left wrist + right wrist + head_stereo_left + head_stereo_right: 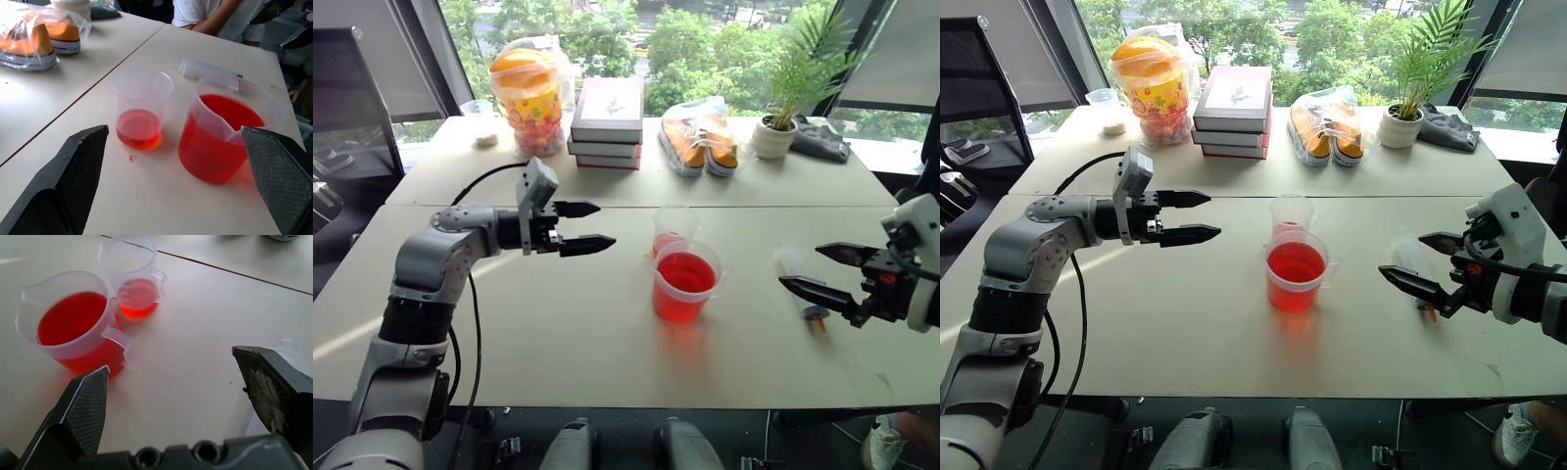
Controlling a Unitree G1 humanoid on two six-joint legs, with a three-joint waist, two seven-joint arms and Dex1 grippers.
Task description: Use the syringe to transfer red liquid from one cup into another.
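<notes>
Two cups stand close together at mid-table: the larger cup (685, 282), nearly full of red liquid (685, 272), and the smaller cup (671, 229) just behind it, holding only a shallow red pool. The syringe (800, 277) lies flat on the table well to the right of them, under the right gripper (825, 270). The main risk is likely a clumsy pickup: a clear, round barrel could roll or slip out of the fingers, and a careless sweep toward the cups might tip the full one. Both grippers are empty with jaws spread wide; the left gripper (584, 226) hangs above the table to the cups' left, touching nothing.
</notes>
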